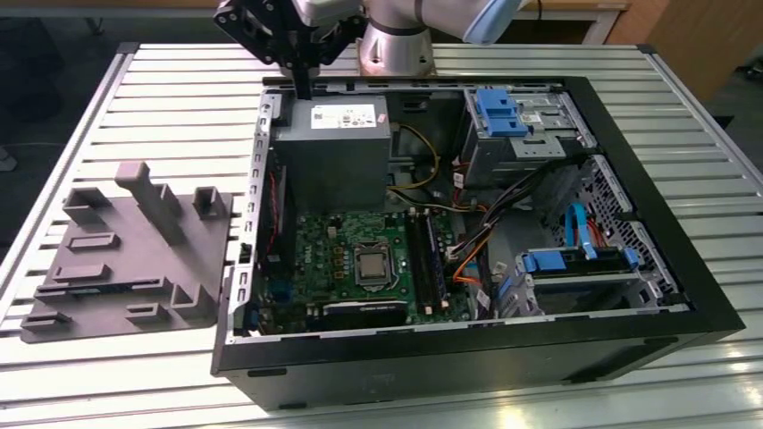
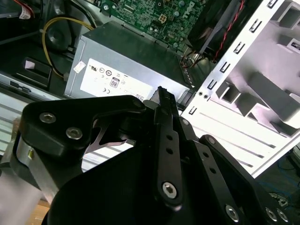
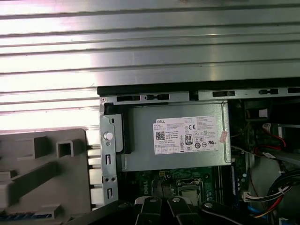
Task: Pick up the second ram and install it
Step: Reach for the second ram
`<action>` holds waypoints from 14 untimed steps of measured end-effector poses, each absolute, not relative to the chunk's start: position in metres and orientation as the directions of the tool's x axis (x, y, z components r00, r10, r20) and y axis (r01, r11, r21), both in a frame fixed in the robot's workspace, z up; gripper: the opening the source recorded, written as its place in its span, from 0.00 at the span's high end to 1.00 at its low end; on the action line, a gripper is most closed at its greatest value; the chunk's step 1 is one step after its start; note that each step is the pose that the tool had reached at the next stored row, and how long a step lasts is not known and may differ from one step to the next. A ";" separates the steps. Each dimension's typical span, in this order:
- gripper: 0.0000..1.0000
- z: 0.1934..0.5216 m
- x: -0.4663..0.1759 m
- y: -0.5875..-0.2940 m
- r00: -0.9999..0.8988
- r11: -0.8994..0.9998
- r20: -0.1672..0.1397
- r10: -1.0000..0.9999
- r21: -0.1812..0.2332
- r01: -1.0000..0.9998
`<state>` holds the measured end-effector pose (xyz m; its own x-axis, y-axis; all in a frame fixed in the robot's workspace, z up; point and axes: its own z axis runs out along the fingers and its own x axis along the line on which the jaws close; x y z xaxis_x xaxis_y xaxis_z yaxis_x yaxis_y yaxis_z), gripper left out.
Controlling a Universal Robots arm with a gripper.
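My gripper (image 1: pixel 304 89) hangs at the back of the open computer case (image 1: pixel 667 268), just above the grey power supply (image 1: pixel 334 147). Its black fingers (image 2: pixel 162 93) meet at the tips, shut, and nothing shows between them. The power supply (image 3: pixel 178 136) lies under the wrist in both wrist views. On the green motherboard (image 1: pixel 357 259) the long black memory slots (image 1: pixel 427 259) run beside the processor. The grey moulded holder tray (image 1: pixel 120 259) lies on the table at the exterior view's left of the case. I cannot make out the second ram in these views.
Inside the case are blue drive brackets (image 1: pixel 501 112), orange and black cables (image 1: pixel 471 259) and a graphics card (image 1: pixel 364 313). The case stands on a slatted metal table (image 1: pixel 179 98). The arm's base (image 1: pixel 394 45) stands behind the case.
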<state>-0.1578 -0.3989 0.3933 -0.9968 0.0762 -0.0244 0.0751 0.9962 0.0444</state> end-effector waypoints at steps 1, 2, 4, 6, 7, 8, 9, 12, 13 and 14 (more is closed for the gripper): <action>0.89 0.393 -0.158 -0.399 -0.997 0.996 -0.024 0.076 0.044 0.075; 0.89 0.393 -0.159 -0.399 -0.997 0.996 -0.024 0.076 0.044 0.075; 0.89 0.393 -0.159 -0.399 -0.997 0.996 -0.025 0.076 0.044 0.075; 0.89 0.393 -0.160 -0.399 -0.997 0.996 -0.024 0.076 0.044 0.075; 0.89 0.393 -0.160 -0.399 -0.997 0.996 -0.024 0.076 0.044 0.075; 0.89 0.393 -0.161 -0.399 -0.997 0.996 -0.024 0.076 0.044 0.075; 0.89 0.393 -0.161 -0.399 -0.997 0.996 -0.024 0.076 0.044 0.075; 0.89 0.393 -0.162 -0.399 -0.997 0.996 -0.024 0.076 0.044 0.075; 0.89 0.393 -0.162 -0.399 -0.997 0.996 -0.024 0.076 0.044 0.075; 0.89 0.393 -0.163 -0.399 -0.997 0.996 -0.024 0.076 0.044 0.075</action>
<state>-0.1628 -0.3989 0.3933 -0.9968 0.0762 -0.0245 0.0751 0.9962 0.0443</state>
